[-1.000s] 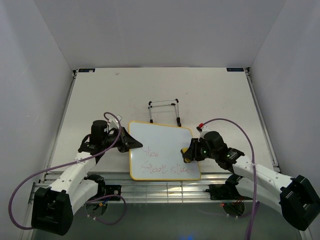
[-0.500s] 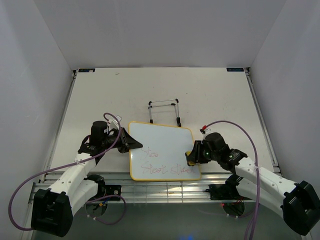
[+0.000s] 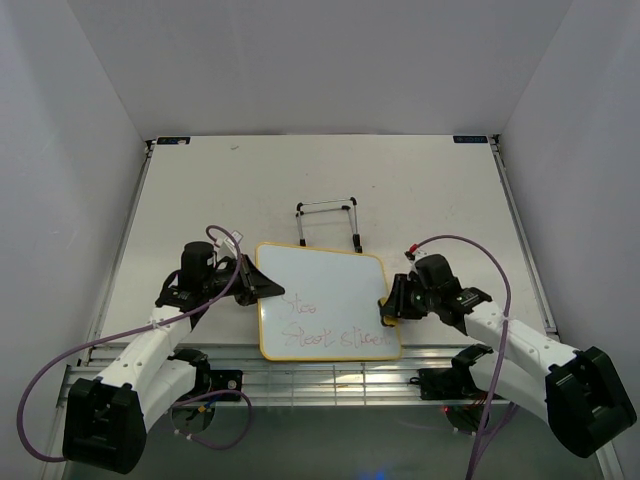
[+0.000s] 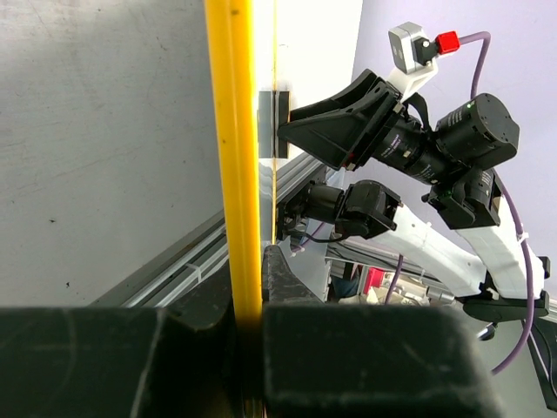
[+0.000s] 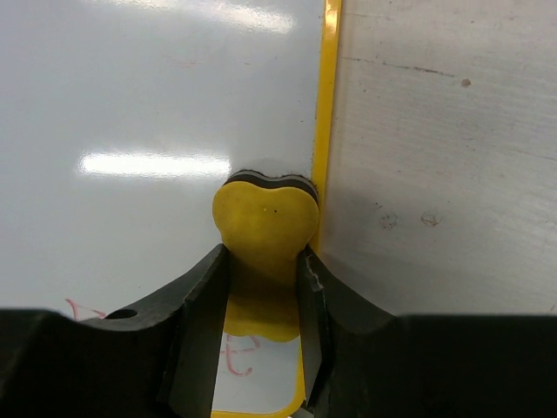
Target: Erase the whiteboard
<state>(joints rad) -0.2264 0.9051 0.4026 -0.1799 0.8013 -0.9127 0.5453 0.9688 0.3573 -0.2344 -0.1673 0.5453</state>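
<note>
Count, left to right: two arms, one whiteboard, one eraser, one stand.

The left end effector (image 3: 262,287) is closed on the left edge of the one flat white rectangular whiteboard (image 3: 320,272), which has rounded corners and a thin yellow frame. In the left wrist view the black fingers (image 4: 296,287) clamp that yellow frame (image 4: 228,131) from both sides. The whiteboard is tilted, left edge raised, over the pale grey surface (image 3: 250,180), near its front edge and between the two arms. It carries two lines of red handwriting across its lower half; the words cannot be read.

Just behind the whiteboard stands one thin wire easel stand (image 3: 328,215), apart from the board.

The right end effector (image 3: 388,310) is closed on one small yellow eraser block (image 5: 265,218) with a dark underlayer. The right wrist view shows the block pinched between both fingers (image 5: 204,296) and pressed down at the right edge of the whiteboard (image 5: 130,87), overlapping the yellow frame.

Change against the frame one second ago: the right end effector and eraser block were further in over the lower right of the board, on the end of the second red line; they now sit out at the right frame. The right wrist has swung toward the back of the surface. The left arm, whiteboard and wire easel stand are unmoved
</note>
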